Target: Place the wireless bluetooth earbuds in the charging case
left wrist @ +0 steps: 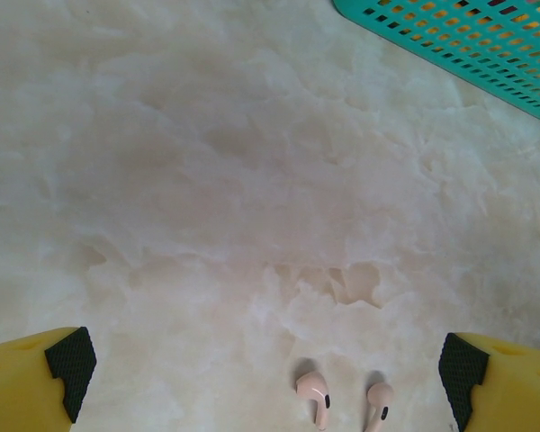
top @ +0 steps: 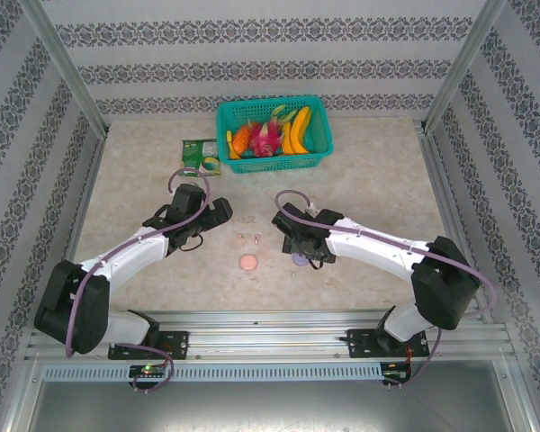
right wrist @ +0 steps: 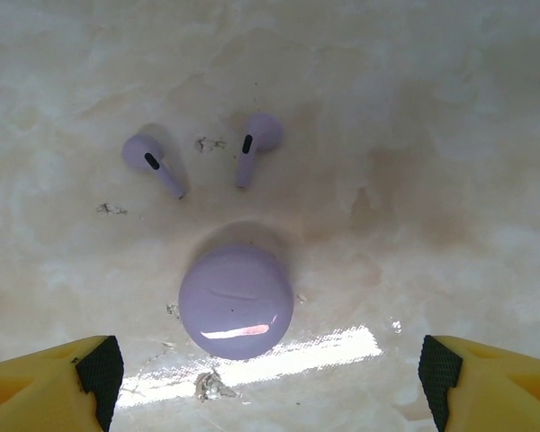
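Two pinkish earbuds (left wrist: pixel 313 391) (left wrist: pixel 379 396) lie loose on the marble table, just inside the wide gap of my open left gripper (left wrist: pixel 265 378), nearer its right finger. From above, they (top: pixel 247 239) sit between the two grippers, with a round pink charging case (top: pixel 249 262) closer to the arms. My right gripper (right wrist: pixel 270 378) is open and hovers over a shut lilac charging case (right wrist: pixel 237 301), which lies just ahead of its fingertips. Two lilac earbuds (right wrist: pixel 148 157) (right wrist: pixel 256 139) rest beyond that case. Neither gripper touches anything.
A teal basket (top: pixel 274 165) full of fruit stands at the back centre, its corner (left wrist: pixel 468 45) ahead of the left gripper. A green packet (top: pixel 198 153) lies left of it. Patterned walls and metal posts enclose the table.
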`<state>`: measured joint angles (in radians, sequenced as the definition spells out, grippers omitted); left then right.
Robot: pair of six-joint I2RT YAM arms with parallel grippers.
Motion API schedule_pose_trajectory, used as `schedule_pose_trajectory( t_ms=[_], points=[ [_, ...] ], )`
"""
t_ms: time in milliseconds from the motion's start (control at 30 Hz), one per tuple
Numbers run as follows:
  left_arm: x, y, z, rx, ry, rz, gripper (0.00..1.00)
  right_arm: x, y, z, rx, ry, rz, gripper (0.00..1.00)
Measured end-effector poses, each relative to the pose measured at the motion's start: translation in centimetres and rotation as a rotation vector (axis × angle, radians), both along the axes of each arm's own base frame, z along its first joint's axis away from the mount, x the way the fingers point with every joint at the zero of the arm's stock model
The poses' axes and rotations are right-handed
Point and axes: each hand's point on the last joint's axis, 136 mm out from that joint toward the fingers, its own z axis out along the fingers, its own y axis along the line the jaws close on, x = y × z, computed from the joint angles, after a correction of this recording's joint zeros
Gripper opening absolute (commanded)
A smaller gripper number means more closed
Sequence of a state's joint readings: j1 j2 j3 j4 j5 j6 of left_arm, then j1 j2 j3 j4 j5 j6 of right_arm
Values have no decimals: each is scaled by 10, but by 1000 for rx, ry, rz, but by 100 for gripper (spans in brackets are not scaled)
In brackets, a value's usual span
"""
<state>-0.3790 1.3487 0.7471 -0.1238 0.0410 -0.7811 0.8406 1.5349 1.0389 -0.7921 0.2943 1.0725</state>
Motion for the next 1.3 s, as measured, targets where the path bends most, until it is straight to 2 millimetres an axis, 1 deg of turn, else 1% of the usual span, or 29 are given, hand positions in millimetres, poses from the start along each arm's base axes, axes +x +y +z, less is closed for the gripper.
schedule_pose_trajectory(
  t_ms=[167, 367, 600, 767, 900, 1033, 1300],
  points=[
    [-1, -5, 1, -20, 4, 9, 100, 0, 5, -16, -3, 35, -20, 87],
    [-5, -16, 2, -29, 2, -8, 100, 0, 15, -28, 42, 46, -12, 86],
    [0, -31, 19, -43, -37, -28, 100, 0, 20, -44, 51, 69, -8, 84],
    [0, -36, 22, -41, -45, -38, 100, -3, 17, -54, 45, 80, -9, 82],
    [1, -37, 24, -40, -51, -38, 100, -5, 10, -63, 45, 92, -25, 80],
    [3, -40, 24, -35, -52, -39, 100, -4, 7, -66, 52, 94, -38, 78],
    [4, -48, 19, -29, -35, -54, 100, 1, 11, -65, 72, 76, -39, 76]
  ],
)
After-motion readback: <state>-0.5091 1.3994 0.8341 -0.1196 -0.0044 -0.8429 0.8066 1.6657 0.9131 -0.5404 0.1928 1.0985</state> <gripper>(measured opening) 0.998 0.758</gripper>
